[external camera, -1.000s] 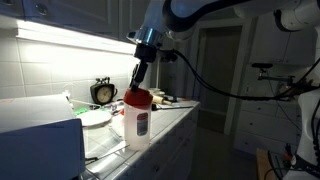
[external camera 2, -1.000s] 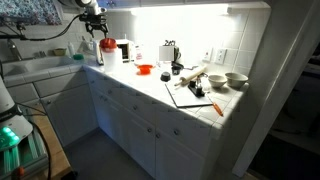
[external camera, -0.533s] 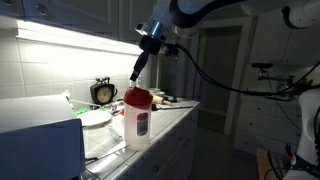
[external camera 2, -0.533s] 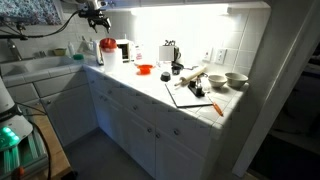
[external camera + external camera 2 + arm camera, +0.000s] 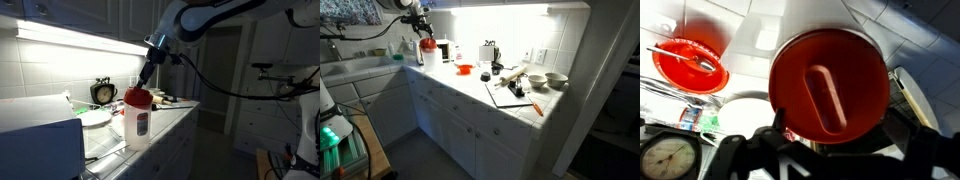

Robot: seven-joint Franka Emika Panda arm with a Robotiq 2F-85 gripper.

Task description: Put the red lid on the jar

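At the centre of the wrist view we see the red lid point(image 5: 830, 85) lying flat on the mouth of the jar point(image 5: 872, 40), whose pale rim shows around the lid's upper edge. A raised oblong grip runs across the top of the lid. The gripper point(image 5: 825, 158) comes in along the bottom of that frame, and its dark fingers point(image 5: 912, 142) are spread wide to either side of the lid with nothing caught between them.

In both exterior views the jar point(image 5: 137, 122) point(image 5: 427, 54) stands upright on the white counter point(image 5: 470, 88), capped by the lid point(image 5: 137, 96) point(image 5: 427, 43). In an exterior view the gripper point(image 5: 144, 82) slants down from the upper right and ends just above the lid. We cannot tell from there whether its tips touch the lid.

Upper left in the wrist view is a red bowl point(image 5: 690, 65) with a utensil in it. A white plate point(image 5: 740, 105) lies just left of the jar, and a clock point(image 5: 665, 160) sits in the lower left corner. Further along the counter in an exterior view we see a cutting board point(image 5: 512, 96) and two pale bowls point(image 5: 557, 78).
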